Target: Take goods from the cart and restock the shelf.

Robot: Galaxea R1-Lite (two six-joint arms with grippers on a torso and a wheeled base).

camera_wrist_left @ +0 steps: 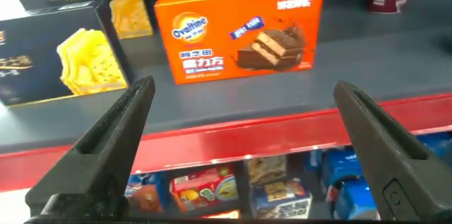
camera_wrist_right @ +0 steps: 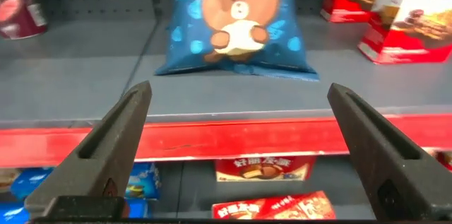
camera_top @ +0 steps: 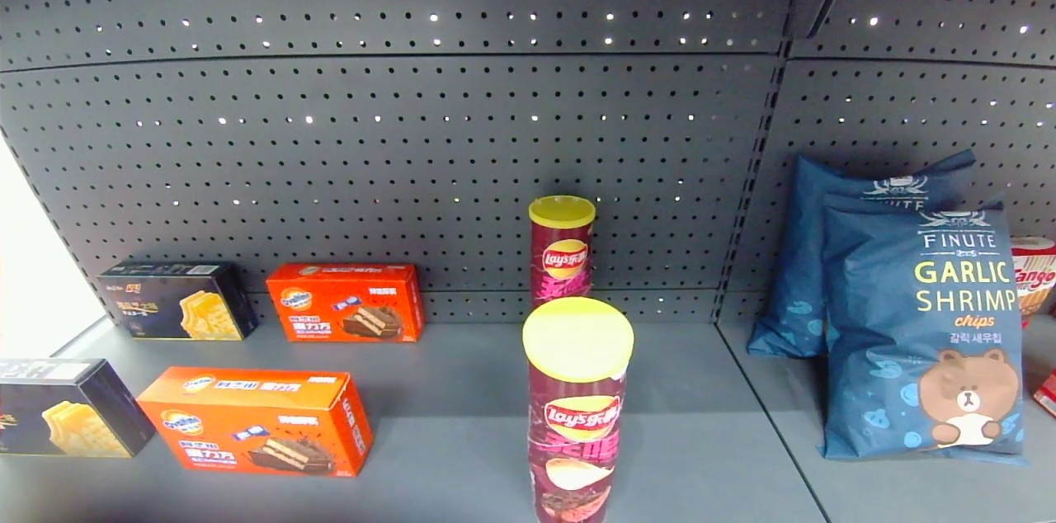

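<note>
Head view: shelf (camera_top: 462,391) is part stocked. Front chip can (camera_top: 577,416) stands upright at the middle of the front edge. Rear chip can (camera_top: 562,251) stands straight behind it, against the pegboard back (camera_top: 412,135).

Left of the cans:
- front orange wafer box (camera_top: 256,421), near the front edge
- rear orange wafer box (camera_top: 346,302), at the back
- front black cracker box (camera_top: 66,407), front-left corner
- rear black cracker box (camera_top: 177,300), back-left corner

Right bay: front shrimp chips bag (camera_top: 924,333) is upright and overlaps the rear shrimp chips bag (camera_top: 804,259) leaning behind it.

Left wrist view: left gripper (camera_wrist_left: 244,88) is spread wide with nothing between the jaws. It hangs in front of the shelf's red front lip (camera_wrist_left: 233,139) and faces the orange wafer box. The black cracker box sits beside that box. Mixed packs (camera_wrist_left: 212,189) sit on the level below the lip.

Right wrist view: right gripper (camera_wrist_right: 240,88) is also spread wide and empty, in front of the red lip and lined up with the bear-print shrimp chips bag. Red-and-white boxes (camera_wrist_right: 402,19) stand just beside the bag.
</note>
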